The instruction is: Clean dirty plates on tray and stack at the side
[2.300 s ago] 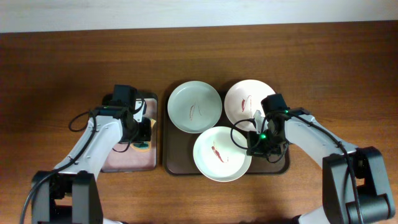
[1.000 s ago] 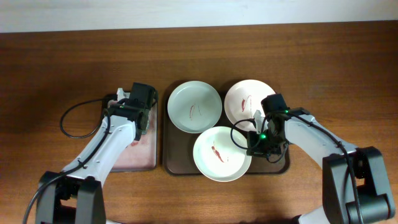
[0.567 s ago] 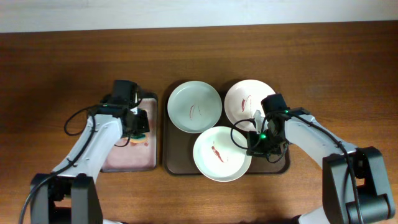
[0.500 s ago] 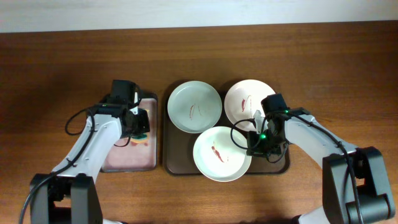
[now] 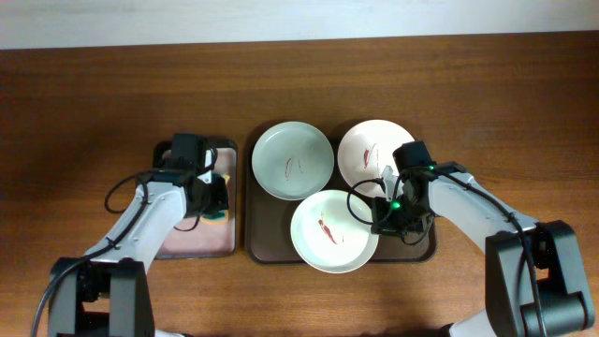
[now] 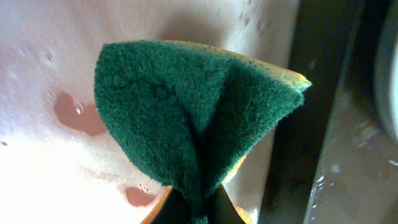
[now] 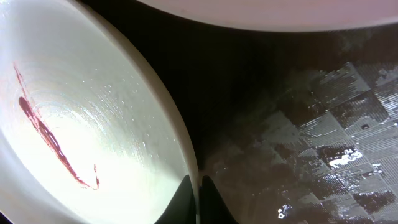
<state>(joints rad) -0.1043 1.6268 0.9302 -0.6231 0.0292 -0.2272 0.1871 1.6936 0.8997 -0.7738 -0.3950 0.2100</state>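
White arms (image 5: pixel 138 225), black joints (image 5: pixel 413 155), dark fingers (image 7: pixel 180 208)

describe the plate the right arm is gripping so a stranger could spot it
On the wooden table, find the dark brown tray in the middle. Of the three plates on it, it is the white plate nearest the robot, its right rim pinched by the right tool. The pale green plate and pale pink plate sit side by side behind it.

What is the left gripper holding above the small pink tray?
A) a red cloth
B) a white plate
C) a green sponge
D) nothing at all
C: in the left wrist view the left gripper pinches a folded green sponge between its fingers, above the wet floor of the small pink tray.
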